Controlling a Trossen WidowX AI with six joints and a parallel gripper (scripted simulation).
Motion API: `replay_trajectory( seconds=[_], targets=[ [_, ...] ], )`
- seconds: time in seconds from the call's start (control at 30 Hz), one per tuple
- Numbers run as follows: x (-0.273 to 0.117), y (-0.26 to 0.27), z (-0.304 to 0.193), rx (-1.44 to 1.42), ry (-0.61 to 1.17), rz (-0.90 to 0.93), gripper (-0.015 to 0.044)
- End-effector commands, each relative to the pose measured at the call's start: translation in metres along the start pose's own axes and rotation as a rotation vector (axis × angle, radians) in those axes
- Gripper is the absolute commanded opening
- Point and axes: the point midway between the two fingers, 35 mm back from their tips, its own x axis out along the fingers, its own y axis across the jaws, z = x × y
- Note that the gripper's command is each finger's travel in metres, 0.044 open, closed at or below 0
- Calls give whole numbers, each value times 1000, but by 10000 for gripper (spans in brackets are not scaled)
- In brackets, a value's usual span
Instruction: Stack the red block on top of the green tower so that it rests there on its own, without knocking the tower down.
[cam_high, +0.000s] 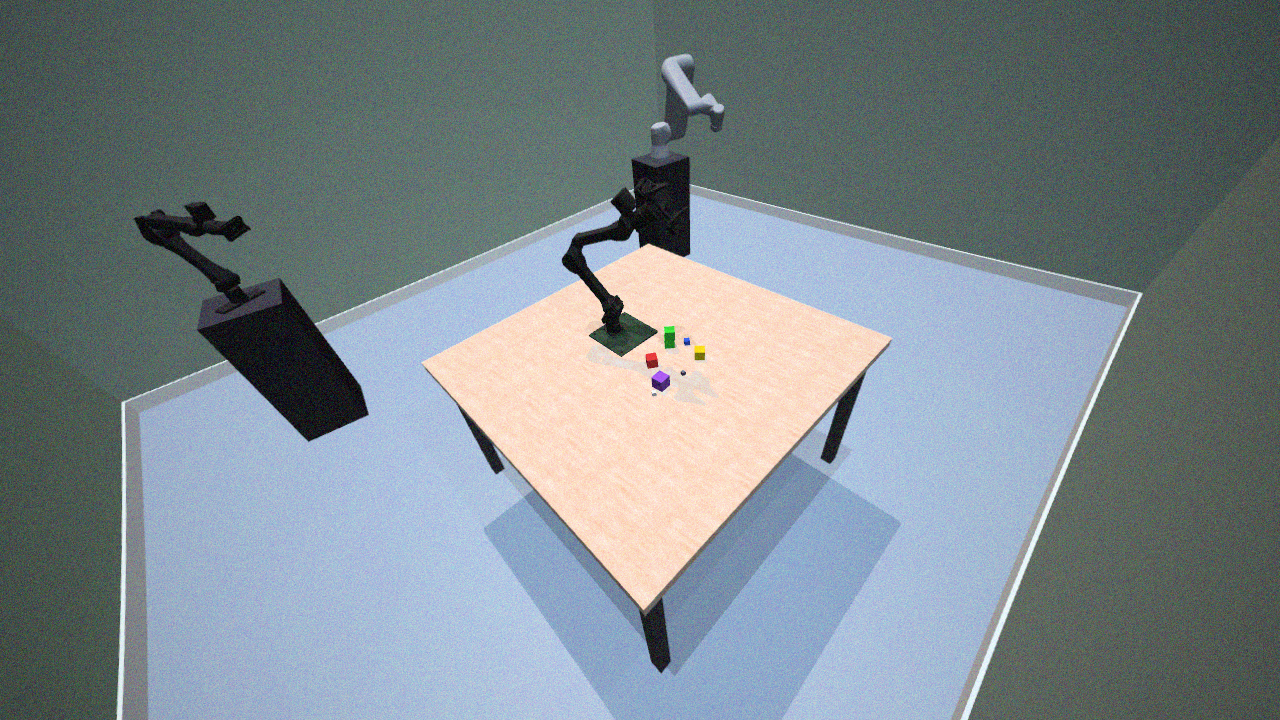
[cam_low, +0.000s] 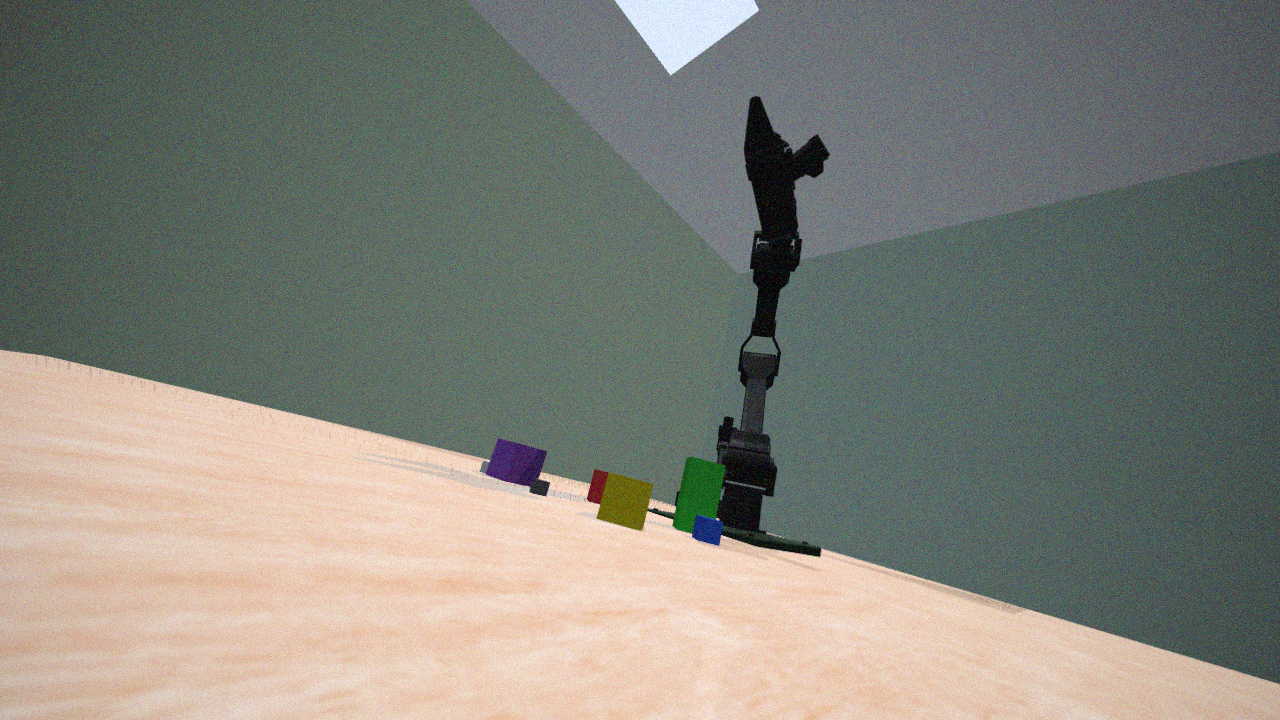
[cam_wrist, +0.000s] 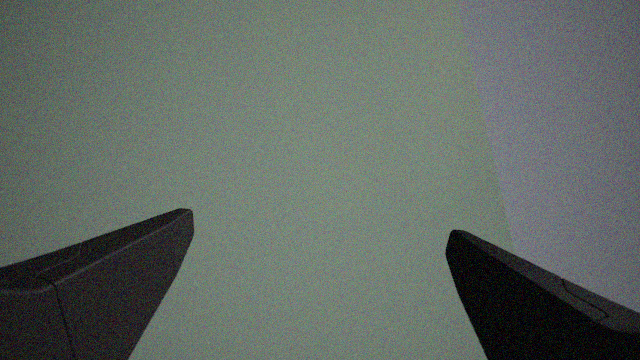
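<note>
Hand (cam_wrist: 320, 222) was wide open, empty, facing wall. Top view showed red block (cam_high: 651, 360) on bench (cam_high: 572, 465), apart from green tower (cam_high: 669, 336).

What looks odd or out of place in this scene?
The gripper points up toward the ceiling, jaws open and empty, far above the blocks. The red block lies on the table, apart from the upright green tower. Nothing is toppled.
</note>
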Motion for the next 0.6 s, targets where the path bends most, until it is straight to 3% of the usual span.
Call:
replay_trajectory(
  seconds=[0.0,0.27,0.57],
  targets=[
    [9,46,-16,87,51,153,440],
    [4,151,-71,328,302,489,440],
    [-48,241,-154,624,795,741,440]
  ],
)
